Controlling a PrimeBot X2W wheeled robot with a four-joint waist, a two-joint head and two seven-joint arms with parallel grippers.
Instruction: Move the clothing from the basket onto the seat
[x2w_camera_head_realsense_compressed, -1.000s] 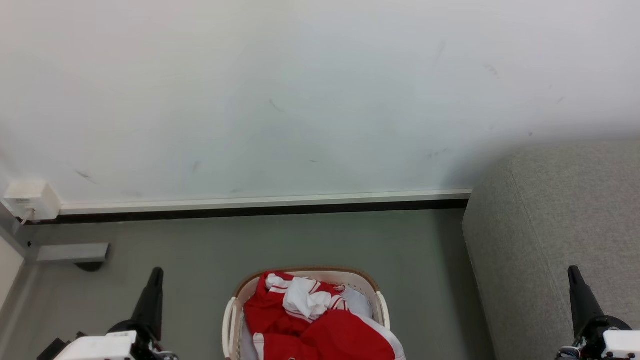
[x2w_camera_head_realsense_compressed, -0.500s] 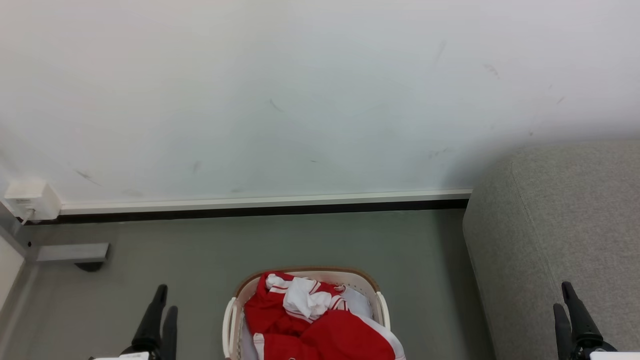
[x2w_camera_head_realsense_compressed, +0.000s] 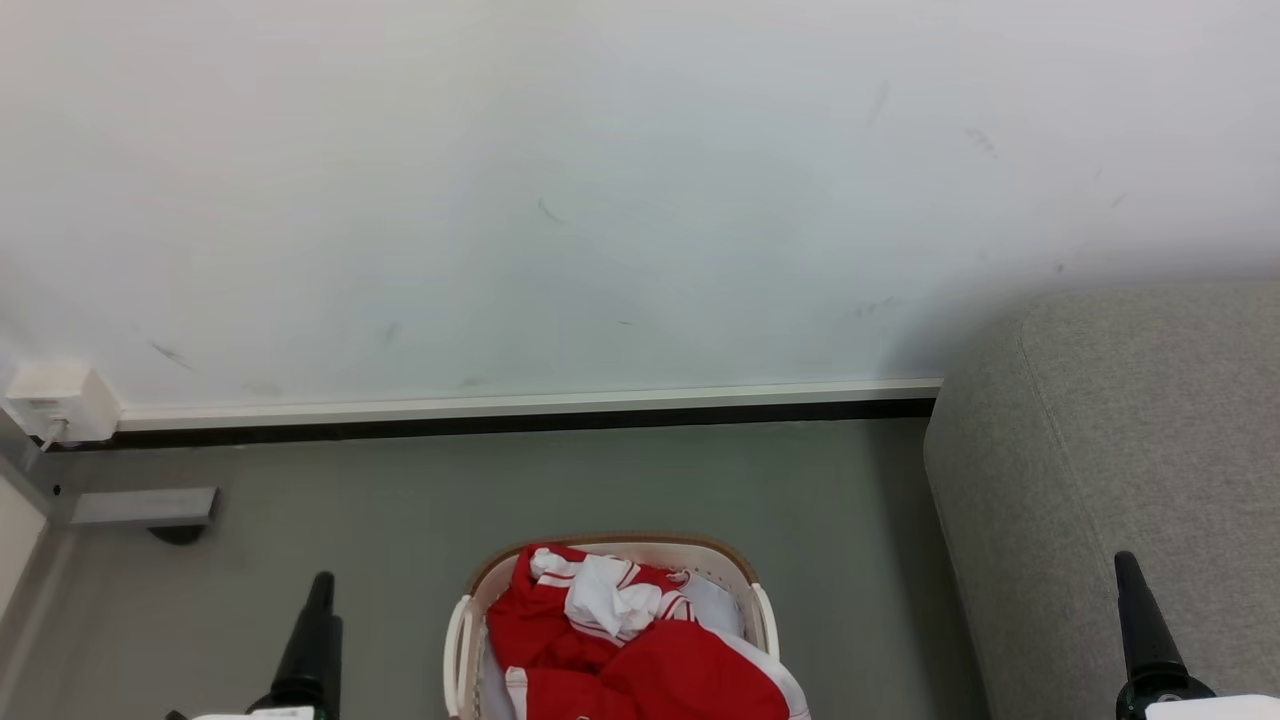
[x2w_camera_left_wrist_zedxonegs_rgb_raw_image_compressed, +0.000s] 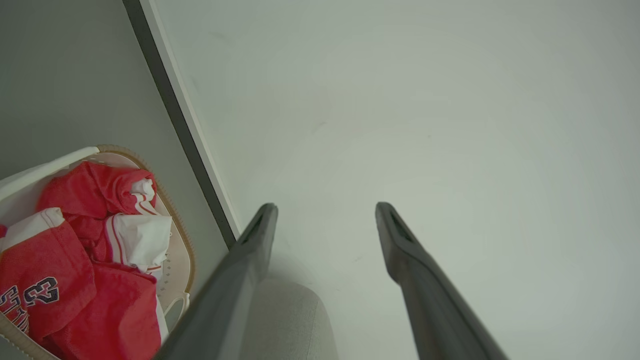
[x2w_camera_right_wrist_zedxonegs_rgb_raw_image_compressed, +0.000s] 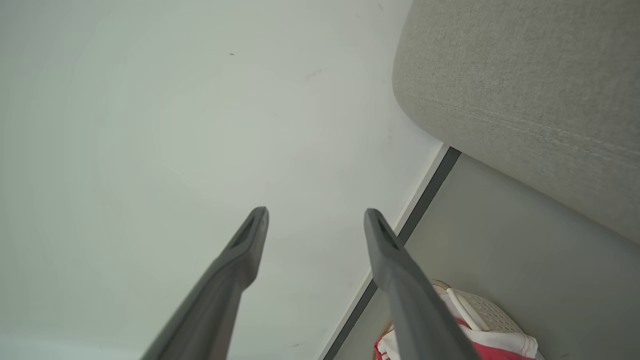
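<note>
**Head view with both wrist views.** The oval cream-white plastic laundry basket (x2w_camera_head_realsense_compressed: 458, 640), with a brown rim band and perforated sides, stands on the smooth grey-green floor (x2w_camera_head_realsense_compressed: 620, 480) at bottom centre, cut off by the lower edge. The crumpled bright red clothing (x2w_camera_head_realsense_compressed: 640, 660) with white trim and stripes lies heaped inside it, about level with the rim, a white fold uppermost (dark printed numerals show on one red panel in the left wrist view). The large light grey woven-fabric seat (x2w_camera_head_realsense_compressed: 1120, 420) fills the robot's right; its rounded end is near the basket but apart from it, with a strip of floor between. The left gripper (x2w_camera_left_wrist_zedxonegs_rgb_raw_image_compressed: 326, 206) – two long dark fingers spread well apart, nothing between them – hangs to the left of the basket, pointing toward the plain white wall (x2w_camera_head_realsense_compressed: 600, 200). The right gripper (x2w_camera_right_wrist_zedxonegs_rgb_raw_image_compressed: 315, 212) is likewise spread wide and holds nothing; in the head view it overlaps the seat's front. A pale skirting strip (x2w_camera_head_realsense_compressed: 500, 405) with a dark line beneath joins wall and floor. A small white box (x2w_camera_head_realsense_compressed: 55, 400) sits on the wall at far left – a short grey bar (x2w_camera_head_realsense_compressed: 140, 507) lies just below it.
</note>
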